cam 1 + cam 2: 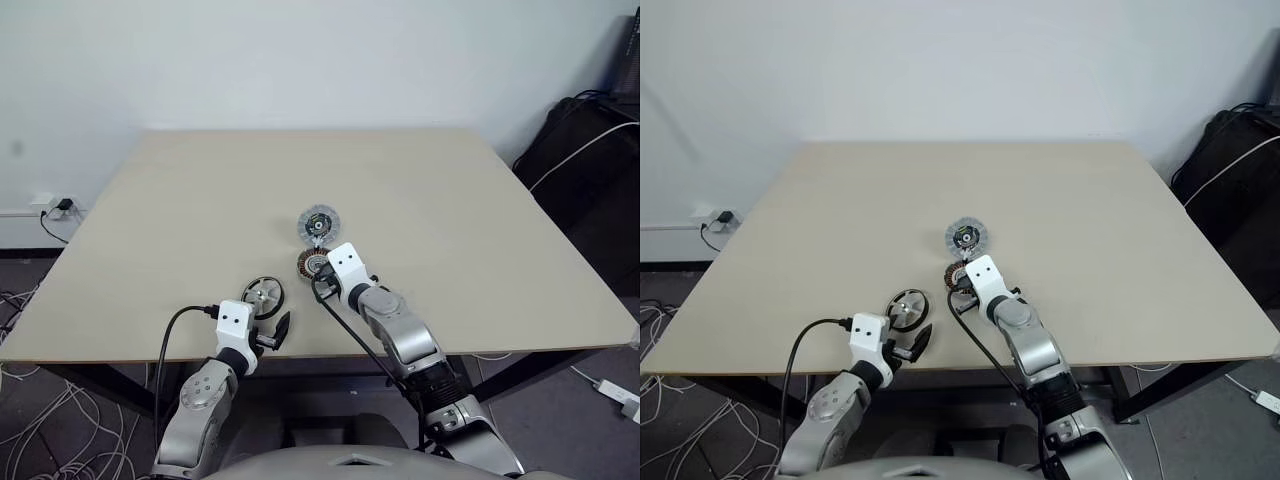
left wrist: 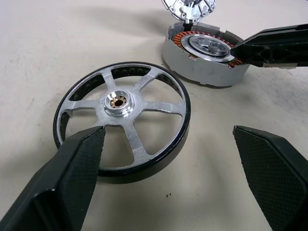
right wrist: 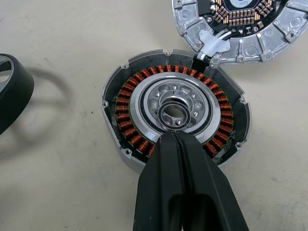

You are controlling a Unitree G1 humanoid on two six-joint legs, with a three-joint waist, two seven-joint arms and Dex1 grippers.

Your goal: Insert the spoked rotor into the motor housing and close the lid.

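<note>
The spoked rotor (image 2: pixel 122 118), with a dark rim and silvery spokes, lies flat near the table's front edge. My left gripper (image 1: pixel 275 333) is open just in front of it, one finger (image 2: pixel 72 173) at its rim and nothing held. The motor housing (image 3: pixel 175 113), a grey cup with copper windings, sits a little behind and to the right of the rotor. My right gripper (image 3: pixel 174 135) is shut on the edge of a small metal ring, its tips over the housing's near windings beside the central hub. The lid (image 1: pixel 318 224) lies right behind the housing, inner face up, joined to it by a short cable.
All three parts sit on a beige table (image 1: pixel 450 200) whose front edge runs just below the rotor. A black bag (image 1: pixel 590 160) stands off the table's right rear corner. Cables (image 1: pixel 40 440) lie on the floor at the left.
</note>
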